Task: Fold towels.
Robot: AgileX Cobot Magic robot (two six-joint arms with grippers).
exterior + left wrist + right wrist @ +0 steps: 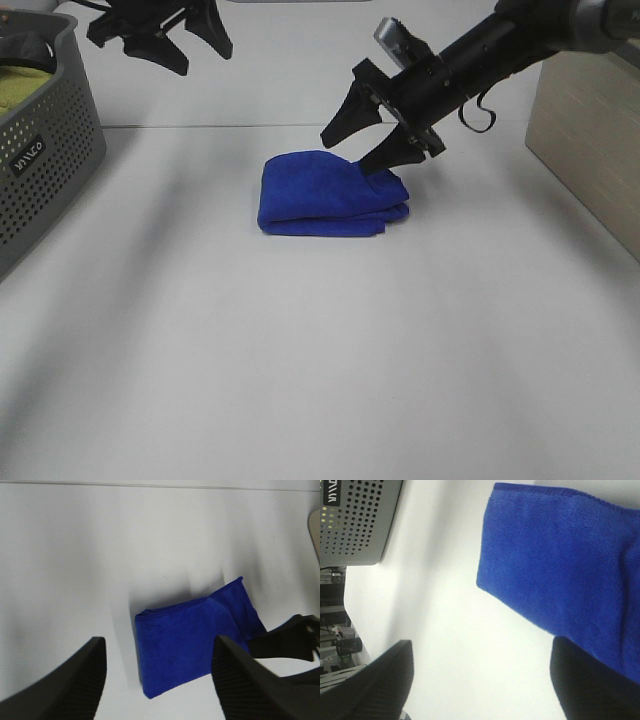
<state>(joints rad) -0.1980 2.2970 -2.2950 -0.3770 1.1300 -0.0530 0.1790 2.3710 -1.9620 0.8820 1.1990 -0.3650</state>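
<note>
The royal-blue towel (pixel 325 195) lies folded into a small thick rectangle in the middle of the white table. It also shows in the left wrist view (pixel 190 645) and the right wrist view (pixel 560 570). My right gripper (pixel 348 152) is open and empty, with its fingers spread just over the towel's back right part. One fingertip is at or very near the cloth. My left gripper (pixel 200 55) is open and empty, raised high at the back left, well away from the towel. The white tag is not visible.
A grey perforated basket (pixel 50 150) stands at the left edge with a yellow-green cloth (pixel 25 85) in it. The basket also shows in the right wrist view (pixel 360 525). A light wooden box (pixel 590 140) stands at the right.
</note>
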